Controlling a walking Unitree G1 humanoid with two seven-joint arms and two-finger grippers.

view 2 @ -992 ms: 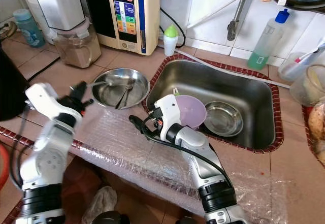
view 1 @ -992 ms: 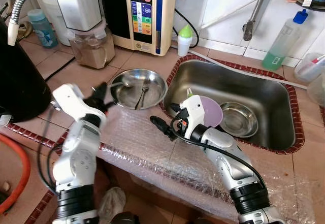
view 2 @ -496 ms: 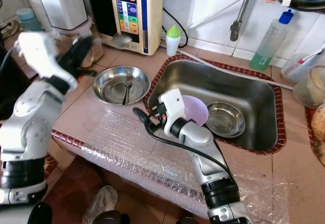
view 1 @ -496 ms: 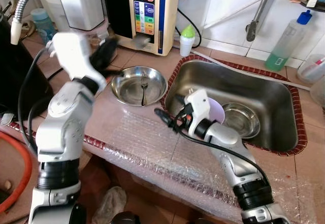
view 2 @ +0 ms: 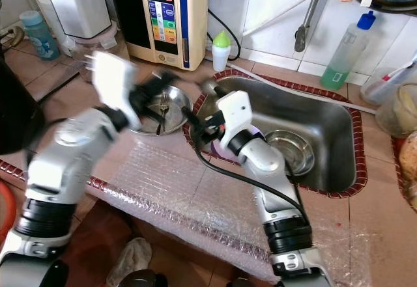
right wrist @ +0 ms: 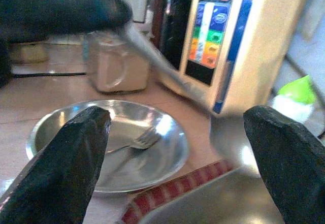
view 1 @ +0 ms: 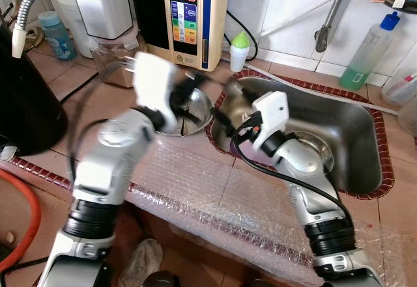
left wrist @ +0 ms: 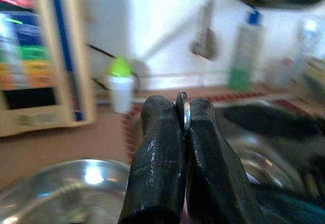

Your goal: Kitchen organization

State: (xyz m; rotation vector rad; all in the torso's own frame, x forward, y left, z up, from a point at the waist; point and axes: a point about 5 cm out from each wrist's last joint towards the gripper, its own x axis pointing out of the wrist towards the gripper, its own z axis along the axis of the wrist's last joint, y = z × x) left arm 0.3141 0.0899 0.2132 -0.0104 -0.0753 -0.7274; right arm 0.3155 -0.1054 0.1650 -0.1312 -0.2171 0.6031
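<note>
My left gripper [view 1: 193, 82] hangs above the steel bowl [view 2: 160, 112] on the counter, blurred by motion. It is shut on a metal spoon [right wrist: 162, 64], whose thin edge shows between the fingers [left wrist: 157, 132]. The spoon's far end reaches toward the sink's left rim [view 1: 225, 98]. A fork [right wrist: 137, 140] lies in the bowl. My right gripper [view 1: 223, 119] is raised at that rim, facing the bowl, open and holding nothing. Its wrist view has the spoon crossing just in front of it. A second steel bowl [view 1: 320, 155] rests in the sink.
Bubble wrap [view 1: 195, 183] covers the counter's front edge. A water ioniser [view 1: 186, 13], a green-capped bottle [view 1: 239, 51] and a blender jar [view 1: 114, 56] stand at the back. A black appliance [view 1: 26, 105] is at the left, a green detergent bottle [view 1: 365, 53] at the right.
My left arm swung up from the counter's left side and then right across the steel bowl, carrying the spoon. The right gripper rose from the bubble wrap to the sink's left rim.
</note>
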